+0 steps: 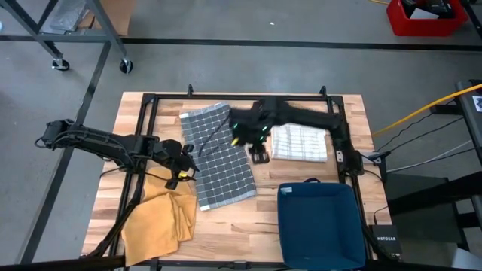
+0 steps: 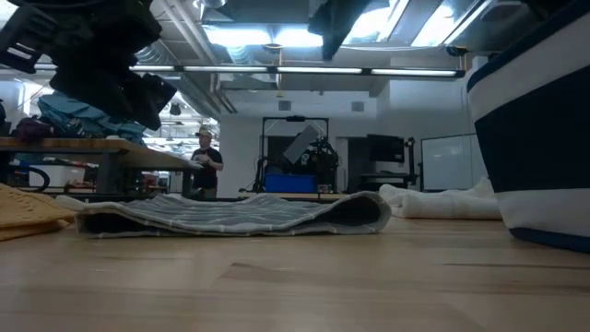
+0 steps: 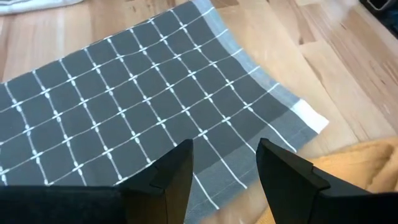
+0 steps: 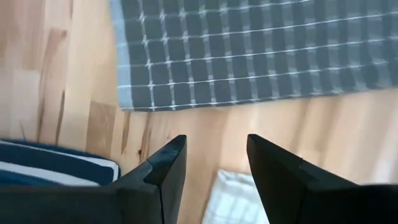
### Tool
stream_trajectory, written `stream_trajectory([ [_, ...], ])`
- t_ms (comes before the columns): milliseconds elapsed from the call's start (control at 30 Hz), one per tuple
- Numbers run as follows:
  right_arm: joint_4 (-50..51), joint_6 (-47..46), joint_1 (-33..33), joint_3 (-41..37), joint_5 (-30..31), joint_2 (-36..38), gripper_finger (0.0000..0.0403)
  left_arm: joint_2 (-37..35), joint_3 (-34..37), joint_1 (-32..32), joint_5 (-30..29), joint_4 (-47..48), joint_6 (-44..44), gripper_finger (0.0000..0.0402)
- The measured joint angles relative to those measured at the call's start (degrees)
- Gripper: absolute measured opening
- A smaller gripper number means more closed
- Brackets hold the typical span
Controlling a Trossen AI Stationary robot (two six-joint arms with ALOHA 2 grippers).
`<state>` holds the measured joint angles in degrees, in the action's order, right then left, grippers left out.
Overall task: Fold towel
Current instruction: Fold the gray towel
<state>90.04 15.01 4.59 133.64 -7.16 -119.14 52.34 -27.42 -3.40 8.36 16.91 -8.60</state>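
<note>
The blue bin (image 1: 316,218) sits at the tabletop's near right corner, the yellow cloth (image 1: 154,218) at the near left; the grey checked towel (image 1: 217,154) lies mid-table, folded once by its doubled edge, so further folds look left; left gripper (image 1: 186,167) and right gripper (image 1: 259,156) flank it, both spread, empty; a white towel (image 1: 300,142) lies just right; bare wood remains toward the far edge.

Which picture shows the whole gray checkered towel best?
The high view: it looks straight down on the whole gray checkered towel, all but part of its right edge showing. The low view sees it only edge-on, as a flat strip. The left wrist view and the right wrist view each show just one part.
</note>
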Motion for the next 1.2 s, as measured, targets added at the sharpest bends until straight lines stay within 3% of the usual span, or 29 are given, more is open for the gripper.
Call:
stream_trajectory([
  [200, 0.0, -1.3, 7.1, -5.6, -0.2, 9.8, 0.0175, 0.0, 0.0, 0.0, -0.2, 0.1, 1.1, 0.0166],
  [367, -3.7, -1.0, 14.1, -22.2, -8.8, 17.8, 0.0175, 0.0, 0.0, 0.0, -0.2, 0.2, 1.2, 0.0166],
  [533, -24.3, -0.8, 18.4, -46.6, -28.8, 27.8, 0.0175, 0.0, 0.0, 0.0, -1.0, 0.6, 1.2, 0.0166],
  [667, -43.4, -14.5, 18.1, -61.5, -34.4, 31.6, 0.0175, 0.0, 0.0, 0.0, -2.9, 0.6, 1.1, 0.0166],
  [767, -54.3, -25.9, 16.1, -68.9, -32.8, 31.6, 0.0175, 0.0, 0.0, 0.0, -4.7, 0.7, -0.1, 0.0166],
  [900, -65.4, -31.2, 11.7, -75.0, -26.0, 29.6, 0.0175, 0.2, 0.0, 0.0, -6.1, 1.2, -3.8, 0.0166],
  [1200, -67.6, -12.9, -2.2, -75.7, -9.3, 24.9, 0.0175, 5.6, 0.0, -3.7, -6.1, 3.2, -17.7, 0.0166],
])
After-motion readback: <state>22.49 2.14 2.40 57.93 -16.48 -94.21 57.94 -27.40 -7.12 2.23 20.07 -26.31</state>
